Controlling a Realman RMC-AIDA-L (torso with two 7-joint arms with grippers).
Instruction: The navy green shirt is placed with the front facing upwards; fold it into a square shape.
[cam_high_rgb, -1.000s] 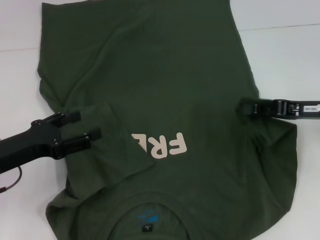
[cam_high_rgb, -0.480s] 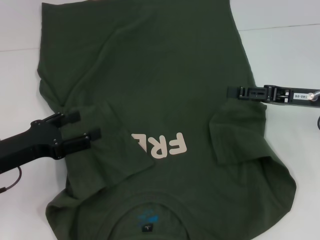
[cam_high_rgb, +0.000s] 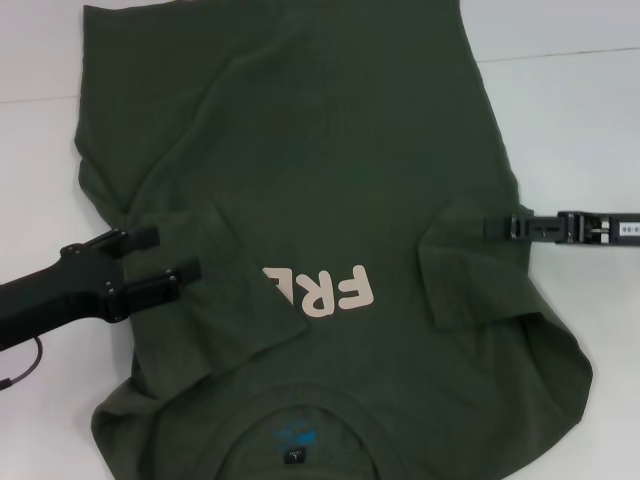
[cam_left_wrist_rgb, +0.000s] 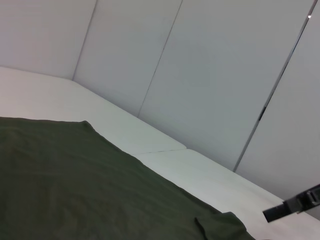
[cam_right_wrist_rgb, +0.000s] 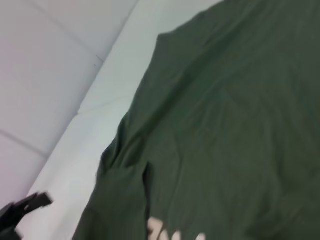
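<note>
The navy green shirt (cam_high_rgb: 330, 200) lies spread on the white table (cam_high_rgb: 570, 110), lettering up, both sleeves folded inward. My left gripper (cam_high_rgb: 172, 255) hovers with fingers apart over the left sleeve flap. My right gripper (cam_high_rgb: 497, 227) sits at the right flap's edge; whether its fingers are parted, I cannot tell. Next I'd pinch the side edges evenly, keeping folds parallel.

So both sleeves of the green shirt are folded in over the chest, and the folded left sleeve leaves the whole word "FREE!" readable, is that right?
Not quite. In the head view both sleeves of the navy green shirt are folded inward, but the left sleeve covers part of the lettering, so only "FRE" shows.
</note>
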